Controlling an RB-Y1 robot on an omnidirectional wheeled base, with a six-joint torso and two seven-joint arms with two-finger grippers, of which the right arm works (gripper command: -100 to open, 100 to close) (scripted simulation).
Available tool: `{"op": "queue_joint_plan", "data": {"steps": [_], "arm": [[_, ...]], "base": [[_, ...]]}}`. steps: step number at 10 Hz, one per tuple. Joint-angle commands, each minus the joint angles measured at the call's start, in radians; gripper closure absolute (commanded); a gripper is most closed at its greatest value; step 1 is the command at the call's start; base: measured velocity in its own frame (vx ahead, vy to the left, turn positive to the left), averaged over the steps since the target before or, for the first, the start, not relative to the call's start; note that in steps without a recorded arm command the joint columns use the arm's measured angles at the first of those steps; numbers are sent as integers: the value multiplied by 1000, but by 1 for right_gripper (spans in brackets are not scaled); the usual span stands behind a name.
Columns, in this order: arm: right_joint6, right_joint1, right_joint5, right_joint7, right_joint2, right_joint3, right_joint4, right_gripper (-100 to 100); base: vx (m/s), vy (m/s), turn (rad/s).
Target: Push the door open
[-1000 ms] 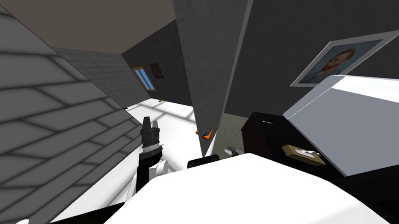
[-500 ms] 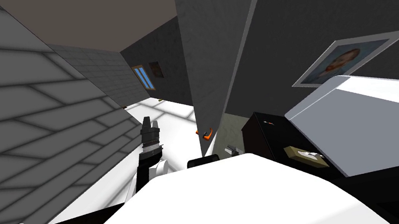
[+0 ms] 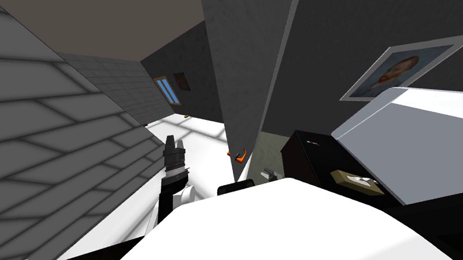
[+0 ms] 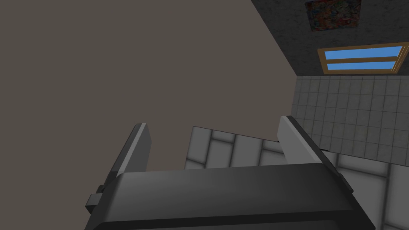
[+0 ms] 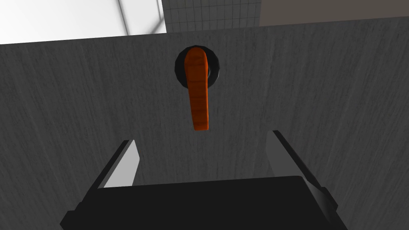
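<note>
- Left jaws: released, with the fingers (image 4: 137,143) spread and nothing between them. That arm is raised close to the tiled wall (image 3: 23,141). If we roll forward behind the push, we judge that the forearm could scrape the tiles.
- The door (image 3: 238,49) stands just right of centre ahead of us, a dark grey panel with its orange handle (image 3: 238,156) low on the near edge. A push that lands too far from that edge would likely have poor leverage, and the panel might barely move.
- Right jaws: released and empty, facing the door's flat face. The lever's tip is just ahead of the gap and touches neither finger. Driving straight in could trap the lever between the blades — the wrist would then twist against the handle instead of pressing the panel.
- Thin blade tips on a smooth face may also skid as the door swings, so contact could be lost at the edge.
- The black cabinet (image 3: 310,153) sits just beside the door on the right — following through too wide could clip it.
</note>
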Motion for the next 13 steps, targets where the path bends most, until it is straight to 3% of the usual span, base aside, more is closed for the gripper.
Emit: {"op": "queue_joint_plan", "data": {"steps": [1,9,13], "arm": [[2,0,-1,-1,0,-1,-2,-100],[4,0,-3,-3,0,-2,-1,-100],[47,-30,-14,-17,13,-9,-2,-100]], "base": [[10,2,-11],[2,-5,0],[115,144,66]]}}
